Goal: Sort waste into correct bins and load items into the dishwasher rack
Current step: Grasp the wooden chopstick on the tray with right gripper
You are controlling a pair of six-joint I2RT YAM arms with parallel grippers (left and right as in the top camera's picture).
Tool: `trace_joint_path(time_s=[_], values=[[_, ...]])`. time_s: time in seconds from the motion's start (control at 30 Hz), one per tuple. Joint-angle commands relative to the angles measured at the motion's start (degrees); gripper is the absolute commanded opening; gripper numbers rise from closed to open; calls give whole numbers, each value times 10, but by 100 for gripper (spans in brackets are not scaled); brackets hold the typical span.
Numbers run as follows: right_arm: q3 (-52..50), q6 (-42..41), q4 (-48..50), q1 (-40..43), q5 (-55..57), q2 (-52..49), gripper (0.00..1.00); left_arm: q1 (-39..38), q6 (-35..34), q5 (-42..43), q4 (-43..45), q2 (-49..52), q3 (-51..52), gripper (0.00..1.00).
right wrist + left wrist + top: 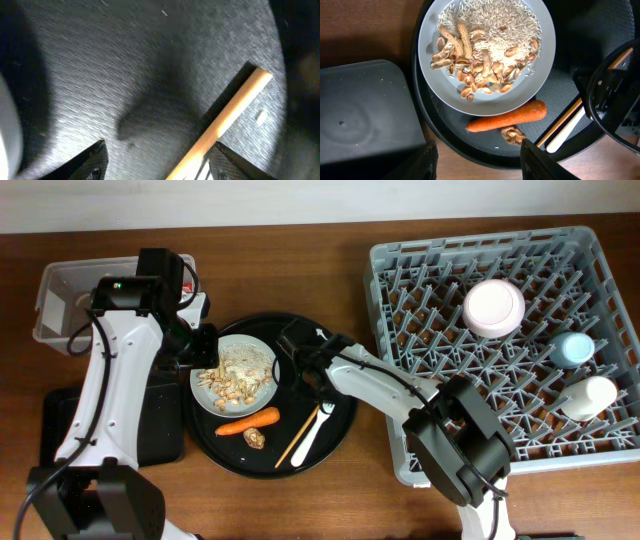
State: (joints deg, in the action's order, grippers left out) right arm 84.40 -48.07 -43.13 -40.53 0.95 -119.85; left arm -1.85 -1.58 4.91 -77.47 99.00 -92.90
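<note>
Right gripper (159, 156): fingers spread, nothing held; low over the middle of the round tray (225, 448), just right of the plate (547, 45). Far end of a wooden stick (235, 107) between the fingers, close to one of them; contact not clear from the wrist view.

Left gripper (485, 161): fingers spread, nothing held; above the round tray's left edge, beside the plate.

On the round tray: plate on the left half, loaded with nut shells and rice (480, 55); carrot (247, 421) just nearside of the plate; brown lump (254, 439) touching the carrot's near side; fork (310, 430) alongside the stick, toward the near right edge.

In the rack (430, 270), at the worktop's right edge: bowl (494, 307) upside down near the far edge; blue cup (573, 349) by the right edge; cream cup (588, 396) nearer the near right corner.

Bins: clear tub (55, 290) at the worktop's far left corner, partly hidden by the left arm (100, 380); black bin (365, 110) along the left edge, nearside of the tub.

Progress, judged: roughly halfway. Done: bowl and both cups racked. Left: fork and plate to the rack; stick off the tray; shells, rice, carrot and lump to the bins. Plate not rackable until scraped. Likely step in hand: pickup from the fork-and-stick pair.
</note>
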Motion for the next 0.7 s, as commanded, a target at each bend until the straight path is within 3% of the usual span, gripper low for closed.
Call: trace_joint_path(time_s=[0.0,0.23,0.67], values=[[-2,-5,10,0,-5,-5,67,-5,-6,2,-2,1,0,53],[-2,-5,16,0,-3,-5,49,-3,-6,2,-2,1,0,53],[-2,-80,-2,0,-106,-5,47,-5,-6,2,-2,1,0,52]])
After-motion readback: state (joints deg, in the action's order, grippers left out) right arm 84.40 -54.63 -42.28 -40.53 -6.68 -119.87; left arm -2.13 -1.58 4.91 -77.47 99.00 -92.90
